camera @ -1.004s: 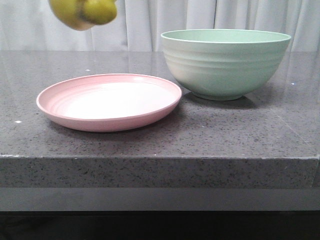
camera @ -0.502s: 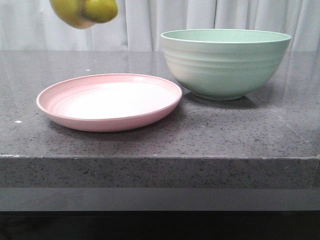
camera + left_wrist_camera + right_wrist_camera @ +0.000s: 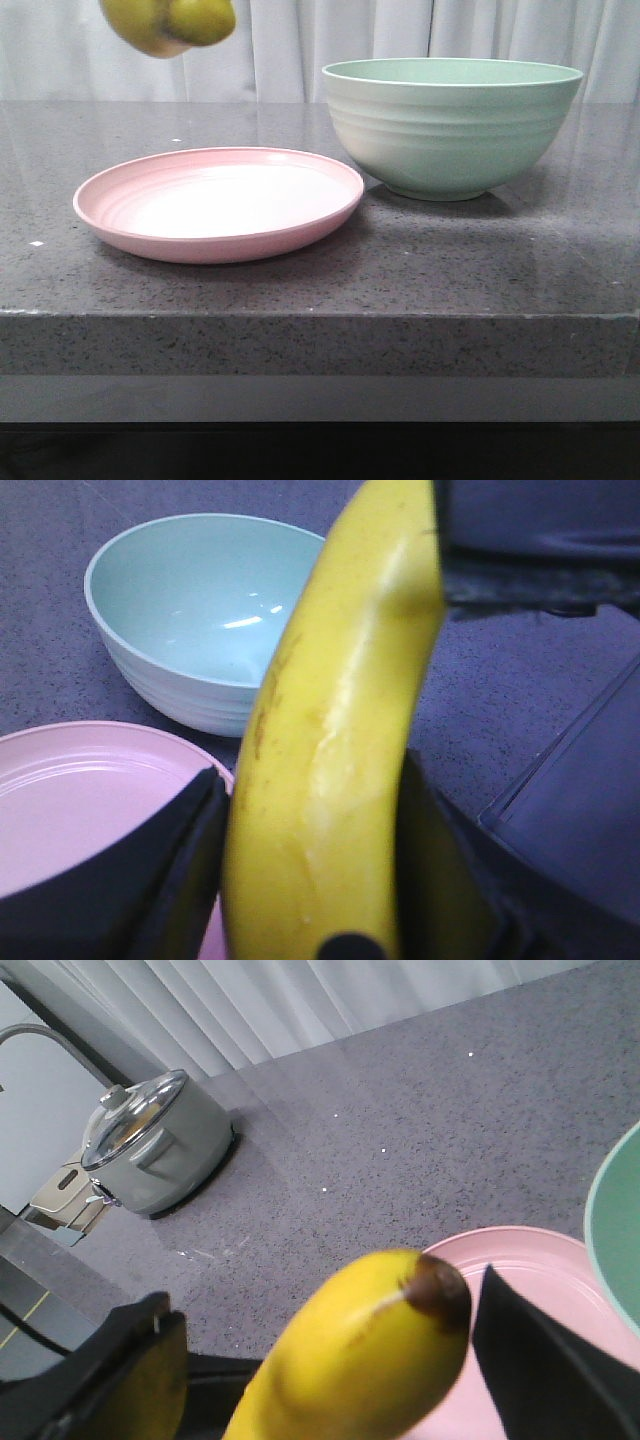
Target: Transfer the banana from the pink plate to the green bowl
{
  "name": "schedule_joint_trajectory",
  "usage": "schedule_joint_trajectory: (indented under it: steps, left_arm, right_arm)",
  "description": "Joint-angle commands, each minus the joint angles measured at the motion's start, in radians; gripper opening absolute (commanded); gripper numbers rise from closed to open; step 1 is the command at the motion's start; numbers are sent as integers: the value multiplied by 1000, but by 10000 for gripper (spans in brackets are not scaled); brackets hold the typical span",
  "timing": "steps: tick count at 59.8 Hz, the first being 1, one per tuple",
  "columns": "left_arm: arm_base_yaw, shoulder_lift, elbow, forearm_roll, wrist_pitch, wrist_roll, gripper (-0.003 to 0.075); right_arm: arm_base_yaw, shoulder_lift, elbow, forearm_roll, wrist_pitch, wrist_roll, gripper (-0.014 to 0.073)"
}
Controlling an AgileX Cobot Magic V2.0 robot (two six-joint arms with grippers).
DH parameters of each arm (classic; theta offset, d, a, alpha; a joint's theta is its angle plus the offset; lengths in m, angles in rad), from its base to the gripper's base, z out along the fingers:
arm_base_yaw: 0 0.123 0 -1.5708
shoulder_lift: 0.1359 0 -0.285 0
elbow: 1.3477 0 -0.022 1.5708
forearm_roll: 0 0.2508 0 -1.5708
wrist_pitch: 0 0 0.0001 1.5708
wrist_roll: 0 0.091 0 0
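The yellow banana (image 3: 168, 24) hangs high above the left part of the pink plate (image 3: 215, 205), at the top edge of the front view. My left gripper (image 3: 315, 780) is shut on the banana (image 3: 330, 740), with a black finger pressed on each side. My right gripper (image 3: 324, 1290) is open around the banana's dark tip (image 3: 437, 1290); a gap shows between its one finger (image 3: 130, 1370) and the fruit. The green bowl (image 3: 450, 125) stands right of the plate and holds nothing (image 3: 205, 590). Neither gripper shows in the front view.
A grey pot with a glass lid (image 3: 150, 1150) stands farther off on the speckled grey counter (image 3: 480, 260). The counter's front edge (image 3: 320, 315) runs just before the plate. White curtains hang behind.
The banana has crept up a trace at the top of the front view. Plate and bowl have not moved.
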Motion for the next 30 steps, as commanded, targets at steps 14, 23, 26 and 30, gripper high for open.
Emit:
schedule_joint_trajectory:
  steps: [14, 23, 26, 30]
  left_arm:
    - [-8, -23, -30, -11, -102, -1, 291]
    - [-8, -23, -30, -11, -102, -1, 291]
    - [-8, -23, -30, -11, -102, -1, 291]
    - [-8, -23, -30, -11, -102, -1, 291]
  right_arm:
    - [2, 59, -95, 7, -41, -10, 554]
    - [2, 59, -95, 7, -7, -10, 424]
    - [2, 59, -95, 7, -6, -10, 378]
    - [2, 59, -95, 7, -5, -10, 273]
